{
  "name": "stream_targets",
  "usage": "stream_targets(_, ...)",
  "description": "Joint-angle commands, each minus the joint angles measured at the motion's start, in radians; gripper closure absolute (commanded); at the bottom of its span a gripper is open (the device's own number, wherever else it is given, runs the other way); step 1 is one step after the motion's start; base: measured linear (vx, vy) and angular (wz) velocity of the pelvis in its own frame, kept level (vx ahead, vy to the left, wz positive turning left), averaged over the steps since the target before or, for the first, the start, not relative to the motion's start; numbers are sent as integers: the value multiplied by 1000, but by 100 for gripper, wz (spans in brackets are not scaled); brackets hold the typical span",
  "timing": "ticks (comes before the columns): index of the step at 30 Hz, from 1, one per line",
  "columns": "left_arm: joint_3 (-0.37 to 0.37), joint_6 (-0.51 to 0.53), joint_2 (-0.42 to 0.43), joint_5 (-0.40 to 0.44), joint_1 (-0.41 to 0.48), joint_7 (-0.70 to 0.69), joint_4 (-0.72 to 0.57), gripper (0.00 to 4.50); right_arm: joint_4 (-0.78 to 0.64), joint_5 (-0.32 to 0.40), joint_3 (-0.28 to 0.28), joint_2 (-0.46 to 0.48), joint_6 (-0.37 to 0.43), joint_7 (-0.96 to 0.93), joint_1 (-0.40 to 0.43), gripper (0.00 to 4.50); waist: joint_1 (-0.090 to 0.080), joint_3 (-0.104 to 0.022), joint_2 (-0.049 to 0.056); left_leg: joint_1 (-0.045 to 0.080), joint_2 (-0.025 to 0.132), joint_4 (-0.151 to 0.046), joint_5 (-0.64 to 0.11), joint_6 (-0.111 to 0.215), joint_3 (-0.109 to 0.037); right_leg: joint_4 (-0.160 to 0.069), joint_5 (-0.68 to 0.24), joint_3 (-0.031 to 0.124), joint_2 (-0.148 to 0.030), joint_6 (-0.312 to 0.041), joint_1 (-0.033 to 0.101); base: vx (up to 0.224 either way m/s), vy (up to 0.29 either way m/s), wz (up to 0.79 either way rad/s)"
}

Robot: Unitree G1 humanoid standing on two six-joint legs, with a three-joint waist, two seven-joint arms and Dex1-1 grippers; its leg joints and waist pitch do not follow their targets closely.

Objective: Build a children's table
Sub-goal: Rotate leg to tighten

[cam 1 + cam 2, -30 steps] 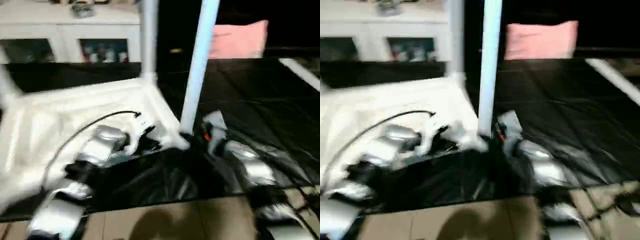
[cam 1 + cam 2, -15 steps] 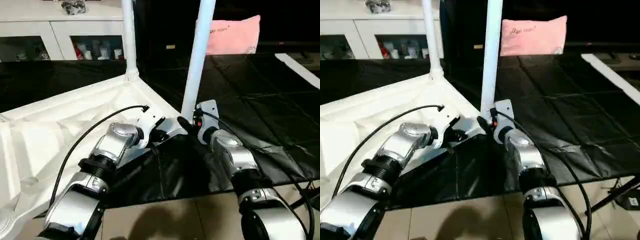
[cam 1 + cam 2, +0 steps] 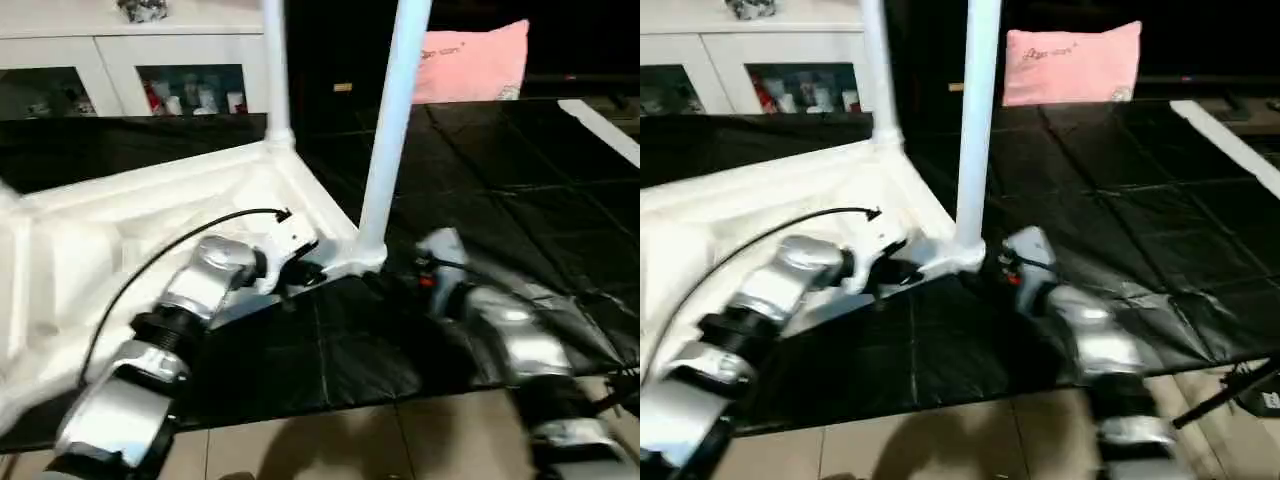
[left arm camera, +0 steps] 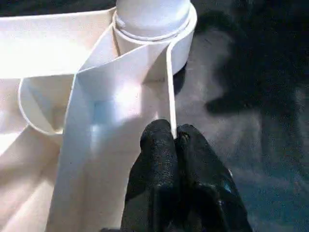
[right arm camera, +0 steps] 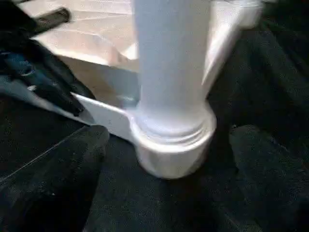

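Nearest the camera, two silver forearms reach over tan floor tiles [image 3: 330, 445] onto a black covering on a raised work table.

The left gripper [image 4: 173, 137] is closed on the thin raised rim [image 4: 170, 92] of the tabletop [image 3: 130, 230], with its fingertips [image 4: 157, 140] pinching the edge just beside the near corner socket [image 5: 171, 150]. This grip probably steadies the top while legs are fitted.

The right gripper [image 5: 166, 159] stands with its jaws spread wide, one finger [image 5: 53, 174] on each side of the socket and apart from it. It holds nothing. This placement suggests that the near leg [image 3: 395, 110] is seated and released.

The children's table lies upside down on the black covering, ribbed underside up. The near leg stands upright in the near corner socket. A second leg [image 3: 275, 60] stands upright in the far corner socket [image 3: 279, 140].

Beyond the table, a white cabinet [image 3: 120, 60] with glass doors stands at the back left. A pink pillow [image 3: 472, 62] lies at the back right.

Limits of view:
- Both legs are cut off at the upper picture edge.
- The left part of the tabletop runs out of view, so its other corners cannot be checked.
- The seating depth of each leg cannot be judged.
- The right forearm is blurred.
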Motion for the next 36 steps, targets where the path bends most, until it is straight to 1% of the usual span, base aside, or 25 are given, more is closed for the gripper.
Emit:
stream_targets(1,-55,-69,18,0,19,-116,-8,450,-62,30,14,-34,9,96,8,4,9,-65,3,-7,38,-56,-181,99,2,-84,-187,62,-67,-213,61,0,0,0)
stream_targets(3,-66,-92,34,-15,27,-183,-25,450,-97,43,29,-61,14,157,13,4,16,-64,6,-5,41,-56,-181,100,4,-82,-184,62,-68,-217,59,0,0,0)
stream_targets(5,-77,-105,49,-29,31,-251,-37,450,-120,40,65,-90,-2,231,16,4,24,-66,3,-4,43,-55,-171,102,5,-78,-167,62,-68,-223,59,0,0,0)
stream_targets(6,-77,-105,49,-29,31,-251,-37,450,-120,40,65,-90,-2,231,16,4,26,-66,4,-3,45,-56,-169,101,5,-77,-162,63,-68,-226,57,0,0,0)
stream_targets(7,-84,-114,54,-29,29,-271,-37,450,-118,34,80,-97,-17,252,13,4,33,-68,5,2,46,-54,-168,97,8,-74,-139,65,-70,-240,54,0,0,0)
stream_targets(9,-96,-140,61,-34,24,-320,-36,450,-106,30,110,-103,-28,309,3,4,36,-66,4,2,45,-55,-177,95,7,-73,-137,63,-69,-244,54,0,0,0)
stream_targets(10,-97,-144,62,-35,24,-327,-37,450,-105,29,113,-103,-28,316,1,4,37,-67,4,1,45,-55,-179,93,7,-73,-140,63,-69,-243,57,0,0,0)
stream_targets(12,-105,-149,66,-40,25,-360,-53,450,-85,23,127,-99,-29,337,-12,4,40,-67,4,2,46,-56,-181,89,7,-73,-150,64,-70,-241,56,0,0,0)
stream_targets(13,-110,-152,69,-46,26,-386,-65,450,-71,20,136,-96,-25,351,-22,30,43,-67,2,2,47,-57,-180,82,7,-73,-151,65,-71,-241,55,0,0,0)
stream_targets(15,-113,-153,70,-49,27,-396,-72,450,-63,19,139,-94,-22,359,-27,38,47,-68,3,3,46,-56,-174,81,8,-72,-148,65,-71,-242,55,0,0,0)
stream_targets(16,-117,-150,69,-53,27,-410,-83,450,-43,15,153,-92,-21,380,-40,38,47,-68,3,2,46,-56,-172,81,8,-69,-143,64,-71,-242,56,0,0,0)
stream_targets(18,-118,-151,68,-54,27,-413,-86,450,-37,13,158,-91,-22,387,-45,69,46,-69,4,1,46,-55,-171,79,7,-69,-138,64,-70,-244,56,0,0,0)
stream_targets(19,-118,-151,66,-54,24,-417,-87,450,-32,14,165,-92,-24,399,-49,76,46,-68,1,1,45,-55,-171,79,8,-69,-139,64,-70,-241,57,0,0,0)
stream_targets(21,-119,-152,64,-54,21,-421,-85,450,-28,19,171,-92,-26,414,-53,86,48,-69,1,1,45,-54,-161,81,8,-69,-139,64,-70,-239,58,0,0,0)
stream_targets(22,-119,-153,64,-55,20,-423,-84,450,-26,21,173,-92,-25,419,-54,97,48,-70,1,1,45,-53,-156,83,8,-68,-133,64,-70,-239,58,0,0,0)
stream_targets(23,-119,-154,63,-55,20,-424,-85,450,-27,22,174,-93,-25,421,-54,97,48,-70,1,0,45,-53,-153,84,8,-67,-129,64,-70,-240,58,0,0,0)
stream_targets(25,-121,-154,64,-57,20,-427,-86,450,-24,23,177,-94,-29,427,-55,123,48,-70,-2,0,45,-53,-151,87,9,-67,-128,63,-69,-239,58,0,0,0)
stream_targets(27,-122,-153,64,-59,21,-429,-89,450,-17,21,179,-94,-34,431,-55,123,48,-69,-1,0,45,-53,-154,87,9,-68,-141,63,-70,-237,58,0,0,0)
stream_targets(28,-123,-151,64,-59,22,-430,-91,450,-14,21,179,-94,-37,433,-55,151,48,-70,-2,1,45,-52,-156,85,9,-69,-148,63,-70,-235,57,0,0,0)
stream_targets(29,-123,-151,64,-59,22,-430,-92,450,-13,21,179,-94,-37,434,-55,160,49,-70,-1,0,45,-52,-153,85,9,-68,-147,63,-70,-235,57,0,0,0)
stream_targets(32,-122,-147,65,-60,25,-431,-96,450,-7,24,182,-96,-39,443,-56,171,48,-70,-2,0,45,-52,-151,87,9,-68,-147,63,-70,-233,57,0,0,0)
stream_targets(33,-122,-147,65,-60,25,-431,-96,450,-7,24,182,-96,-39,443,-56,203,48,-70,-2,0,45,-52,-151,87,9,-68,-149,63,-70,-232,57,0,0,0)
stream_targets(36,-121,-148,64,-59,27,-429,-95,450,-9,26,181,-96,-36,452,-52,211,48,-70,-3,-1,44,-51,-148,88,9,-68,-151,63,-70,-231,58,0,0,0)
